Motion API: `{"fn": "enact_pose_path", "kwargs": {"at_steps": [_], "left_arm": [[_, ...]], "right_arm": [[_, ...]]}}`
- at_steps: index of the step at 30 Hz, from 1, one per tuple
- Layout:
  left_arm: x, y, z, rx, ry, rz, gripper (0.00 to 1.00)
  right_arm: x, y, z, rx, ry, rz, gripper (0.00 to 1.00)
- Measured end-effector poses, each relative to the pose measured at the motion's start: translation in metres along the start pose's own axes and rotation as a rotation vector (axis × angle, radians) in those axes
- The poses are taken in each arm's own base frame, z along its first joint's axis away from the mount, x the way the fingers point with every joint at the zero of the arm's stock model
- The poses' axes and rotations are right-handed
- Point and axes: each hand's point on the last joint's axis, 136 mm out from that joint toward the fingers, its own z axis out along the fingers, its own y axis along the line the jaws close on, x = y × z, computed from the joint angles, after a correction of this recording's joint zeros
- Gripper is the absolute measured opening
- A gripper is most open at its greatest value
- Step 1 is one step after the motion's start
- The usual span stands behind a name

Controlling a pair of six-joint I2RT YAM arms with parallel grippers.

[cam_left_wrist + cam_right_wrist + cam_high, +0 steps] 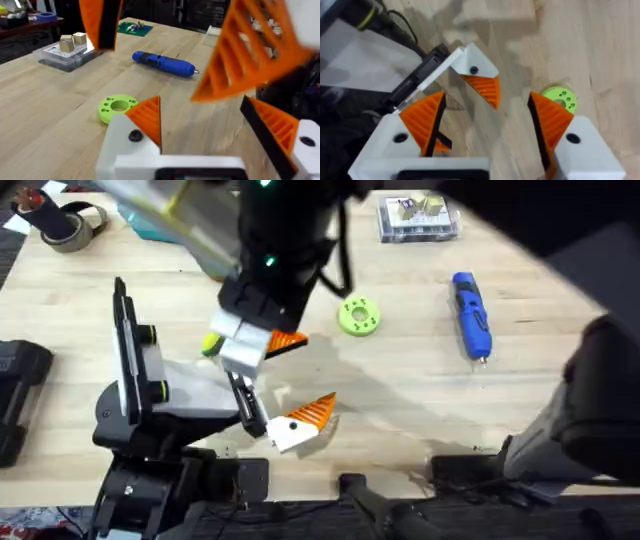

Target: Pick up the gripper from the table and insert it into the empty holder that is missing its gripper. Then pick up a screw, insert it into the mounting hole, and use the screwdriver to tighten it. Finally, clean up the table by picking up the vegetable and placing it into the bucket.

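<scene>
At the back of the table a clear plastic box is sitting flat, and the left wrist view is showing two tan cubes at its top. A roll of tape is lying at the far left corner. The right gripper is hanging over the middle of the table with its white-and-orange fingers spread wide, pinching nothing and touching nothing. Below the gap between them a finger of the left gripper is showing as a white block with an orange ribbed wedge. It is sitting near the front edge, just right of the left arm's wrist and at the end of a black bar. It is not lying loose on the wood but is fixed to that bar. The left arm's wrist is standing at the left with its thin black rail upright and its two lime-tipped knobs facing right. The left gripper is also standing wide apart with nothing between its fingers, facing a lime green ring that is lying flat on the wood. The screwdriver is lying on the table to the right, well apart from both arms, with its silver tip pointing toward the front edge.
</scene>
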Motion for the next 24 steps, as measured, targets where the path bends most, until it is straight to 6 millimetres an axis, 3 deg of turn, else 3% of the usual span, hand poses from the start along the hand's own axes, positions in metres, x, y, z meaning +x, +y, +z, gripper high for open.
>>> {"fn": "enact_pose_path", "kwargs": {"at_steps": [6, 15, 17, 21, 22, 24], "left_arm": [[0.000, 0.000, 0.000, 0.000, 0.000, 0.000, 0.986], [0.000, 0.000, 0.000, 0.000, 0.000, 0.001, 0.913], [0.000, 0.000, 0.000, 0.000, 0.000, -0.001, 0.722], [0.000, 0.000, 0.000, 0.000, 0.000, 0.005, 0.101], [0.000, 0.000, 0.000, 0.000, 0.000, 0.009, 0.031], [0.000, 0.000, 0.000, 0.000, 0.000, 0.008, 0.009]], "right_arm": [[0.011, -0.007, -0.021, 0.008, -0.021, 0.049, 0.996], [0.022, -0.004, -0.024, -0.006, 0.015, 0.053, 0.996], [0.023, -0.003, -0.024, -0.010, 0.019, 0.053, 0.996], [0.026, 0.003, -0.017, -0.047, 0.041, 0.054, 0.996], [0.027, 0.004, -0.016, -0.054, 0.047, 0.054, 0.996], [0.028, 0.007, -0.013, -0.070, 0.054, 0.055, 0.996]]}}
